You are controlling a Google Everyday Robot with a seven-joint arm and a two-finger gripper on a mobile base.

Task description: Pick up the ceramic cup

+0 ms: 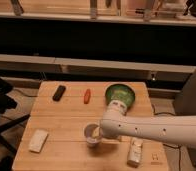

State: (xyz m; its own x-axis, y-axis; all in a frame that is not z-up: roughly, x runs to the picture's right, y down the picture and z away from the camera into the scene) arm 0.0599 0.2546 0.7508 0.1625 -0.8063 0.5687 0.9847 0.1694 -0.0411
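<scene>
A pale rectangular block (39, 140) is lying on the wooden tabletop (66, 120). The small round white cup (91, 135) is standing front-centre, the released pincer (97, 134) reaching around it. A glossy green bowl (120, 94) is sitting behind.

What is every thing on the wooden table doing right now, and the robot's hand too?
Small white ceramic cup: upright, on the table, beside the arm's end.
Wide green bowl: upright on the table.
Long white bottle: lying down.
Orange stick: lying flat.
Black bar: lying flat.
Pale flat block: lying flat.
Gripper: at the cup, open.
</scene>
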